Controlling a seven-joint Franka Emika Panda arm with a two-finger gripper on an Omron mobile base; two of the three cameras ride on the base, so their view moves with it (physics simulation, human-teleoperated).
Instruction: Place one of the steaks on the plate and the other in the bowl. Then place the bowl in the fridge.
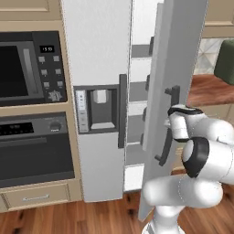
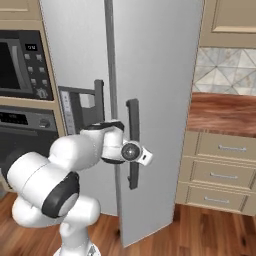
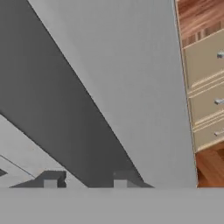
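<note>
Hand (image 3: 85,178) at fridge (image 1: 98,55) handle (image 2: 133,145) — shelves (image 1: 137,93) visible leftward.

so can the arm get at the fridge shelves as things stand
Probably not yet: the right fridge door stands only partly open, leaving a narrow gap to the shelves, and the fingers are at its dark handle.

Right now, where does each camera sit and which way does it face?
Left base view: behind the arm to its left, facing the fridge with its right door ajar and the ovens; arm at lower right, hand at the door handle.
Right base view: behind to its right, facing that door, drawers; arm lower left.
Hand view: on the hand, close against the handle, fingertips at bottom.
Both base views share fridge, handle, arm.
</note>
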